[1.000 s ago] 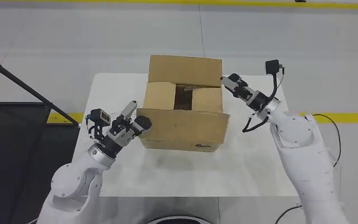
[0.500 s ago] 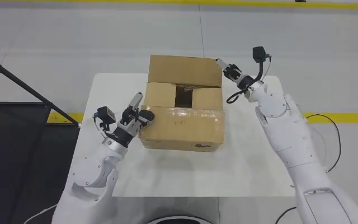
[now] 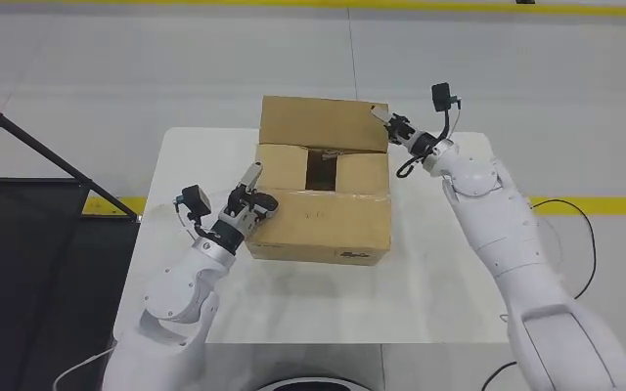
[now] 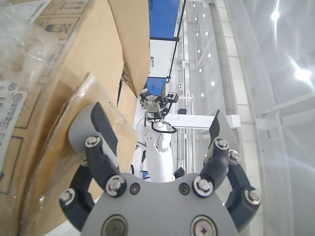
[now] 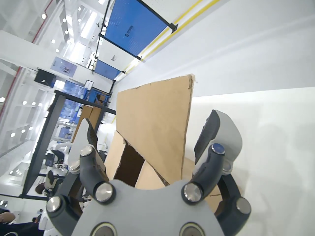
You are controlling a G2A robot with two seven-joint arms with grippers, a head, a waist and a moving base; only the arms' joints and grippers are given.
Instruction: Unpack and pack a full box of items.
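At table [image 3: 440, 293] centre: box [image 3: 318, 220], flaps partly up, tabletop showing at left, right and front.
Left hand [image 3: 254, 191] released, one finger against near flap's left edge; right hand [image 3: 386, 122] released, fingers straddling rear flap's [image 3: 323, 122] right edge.

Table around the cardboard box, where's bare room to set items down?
Widest bare patch: the near strip of table in front of the box. A narrower strip lies right of the box, under the right arm. Crowded at the box's left corner by the left end effector.
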